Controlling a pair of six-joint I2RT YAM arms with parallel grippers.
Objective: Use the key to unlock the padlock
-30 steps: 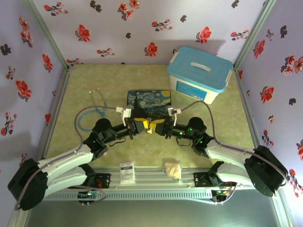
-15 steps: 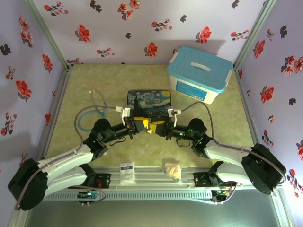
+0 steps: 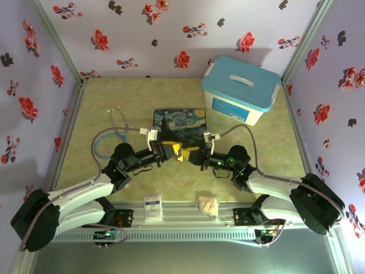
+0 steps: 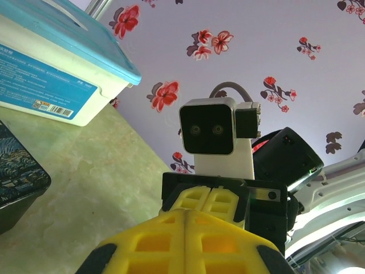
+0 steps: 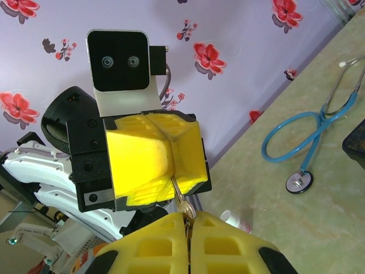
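Both arms are raised over the table with their yellow fingers tip to tip. My right gripper [image 5: 188, 220] [image 3: 189, 150] is shut, and the small brass padlock [image 5: 187, 209] is pinched at its tips. A thin silver strip [image 5: 178, 189] runs from the padlock up into the closed seam of my left gripper [image 5: 169, 166] [image 4: 185, 212] [image 3: 173, 149]. Whether that strip is the key or the padlock's shackle I cannot tell. In the left wrist view the padlock is hidden behind my own closed fingers, with the right gripper [image 4: 210, 197] just beyond them.
The Starry Night tin [image 3: 179, 123] lies just behind the grippers. A blue-lidded white box [image 3: 239, 88] stands at the back right and a blue stethoscope [image 3: 111, 137] lies at the left. A white card [image 3: 153, 207] and a tan crumpled lump [image 3: 208, 204] sit at the near edge. A small white cap [image 5: 231, 217] lies below.
My right gripper's fingers have closed onto the padlock and edged slightly right and toward the near edge. The left gripper has stayed shut and almost still.
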